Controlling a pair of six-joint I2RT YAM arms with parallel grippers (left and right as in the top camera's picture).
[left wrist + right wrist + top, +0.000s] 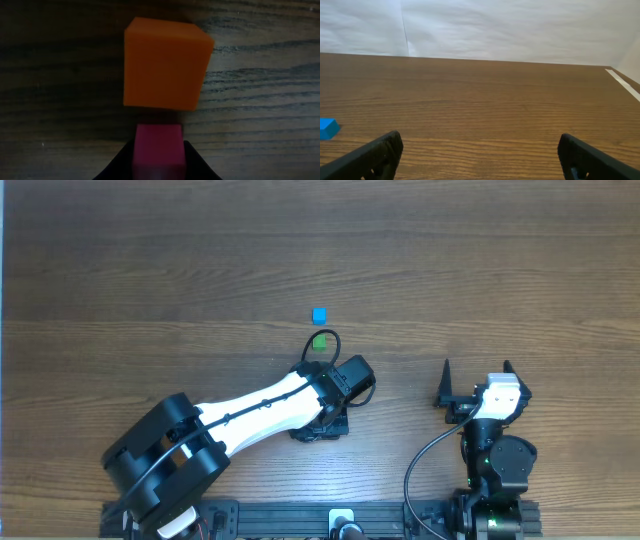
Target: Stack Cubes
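My left gripper point(159, 159) is shut on a magenta cube point(159, 145), low over the wooden table. An orange cube point(165, 62) sits on the table directly beyond the magenta one; I cannot tell whether they touch. From above, the left arm's wrist point(325, 412) points down near the table's middle and covers both cubes. A green cube point(319, 342) lies just beyond that wrist, and a blue cube point(319, 315) lies a little farther back. The blue cube point(327, 128) also shows in the right wrist view. My right gripper point(476, 383) is open and holds nothing, near its base at the right.
The wooden table point(150, 270) stretches bare to the left, back and right. A black cable point(325, 340) loops from the left wrist next to the green cube. A white wall point(520, 30) rises behind the table's far edge.
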